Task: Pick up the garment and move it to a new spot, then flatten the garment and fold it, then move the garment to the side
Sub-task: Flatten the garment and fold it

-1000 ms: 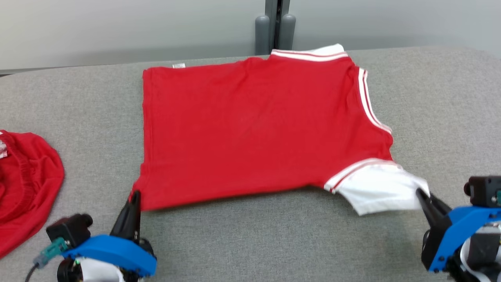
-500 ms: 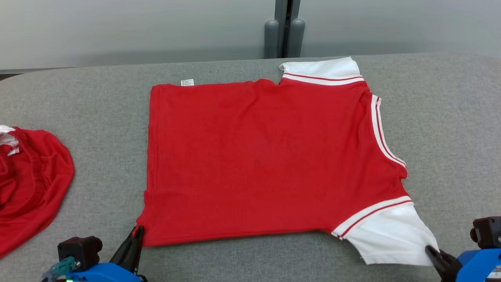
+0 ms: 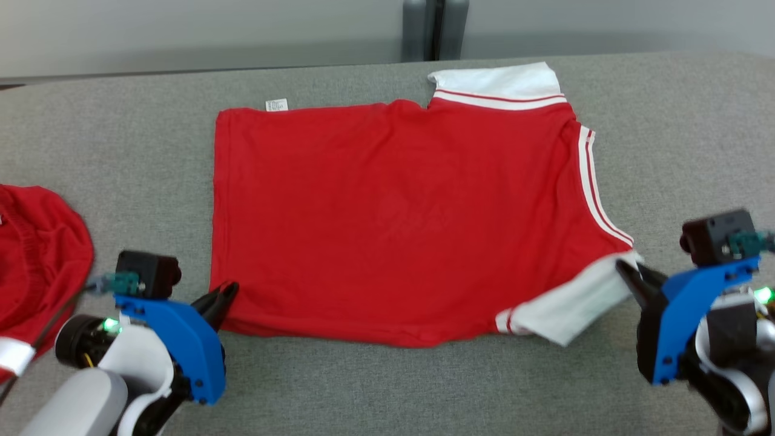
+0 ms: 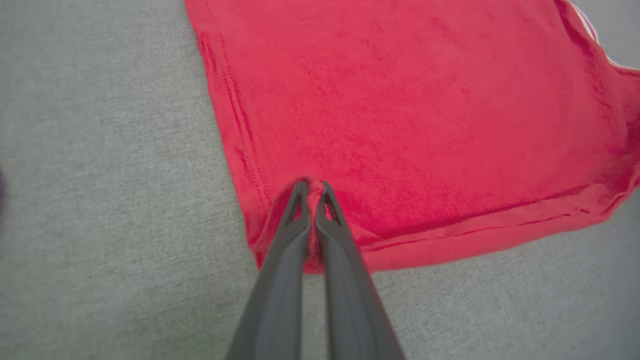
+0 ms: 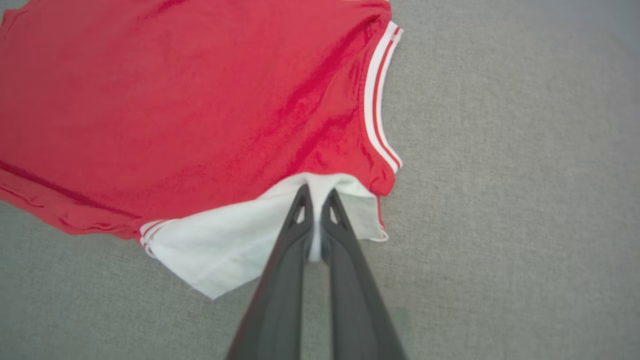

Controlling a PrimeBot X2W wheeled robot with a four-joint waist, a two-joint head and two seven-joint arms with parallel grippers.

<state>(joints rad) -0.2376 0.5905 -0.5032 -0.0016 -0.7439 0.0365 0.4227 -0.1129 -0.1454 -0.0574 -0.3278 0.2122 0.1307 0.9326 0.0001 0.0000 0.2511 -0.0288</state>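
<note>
Bench of grey woven cloth (image 3: 387,387) carries the flat red fabric shirt (image 3: 387,212) with white sleeves across its middle. Soft, light and limp, I judge; corners hold best. My left hand (image 3: 227,292) is clamped on the near hem corner, my right hand (image 3: 628,270) on the near white sleeve (image 5: 235,240).

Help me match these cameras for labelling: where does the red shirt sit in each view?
Head view: red shirt, centre, spread on the grey table.
Left wrist view: upper right; left gripper shut on its corner.
Right wrist view: upper left; right gripper shut on its white sleeve.
Shared landmark: white-striped trim.
</note>
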